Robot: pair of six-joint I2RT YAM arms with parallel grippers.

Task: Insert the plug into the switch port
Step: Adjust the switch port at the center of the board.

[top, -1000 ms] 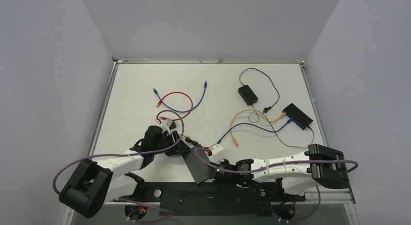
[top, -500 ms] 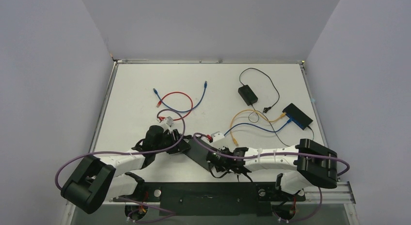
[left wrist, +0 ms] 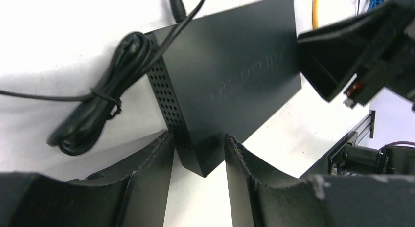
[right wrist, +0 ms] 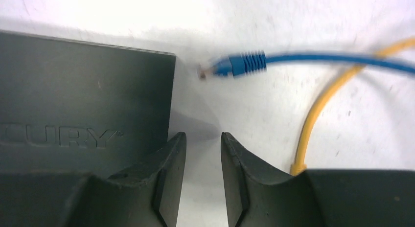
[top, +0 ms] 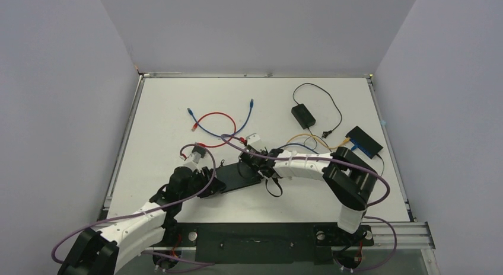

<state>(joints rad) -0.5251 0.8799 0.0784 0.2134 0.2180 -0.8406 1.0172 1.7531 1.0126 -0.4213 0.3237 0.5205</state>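
- The flat black plastic switch box (top: 237, 175) lies on the white table (top: 166, 109) between the two arms, one end toward each gripper.
- Our left gripper (left wrist: 198, 136) straddles the box's near corner. We cannot tell whether its fingers truly clamp it.
- Our right gripper (right wrist: 203, 136) stands slightly apart and empty, with the box just beside its left finger.
- The blue ribbed cable plug (right wrist: 235, 65) lies just ahead of the right gripper. Its long axis runs crosswise and its tip points toward the box's edge, so we judge the right arm nearer.
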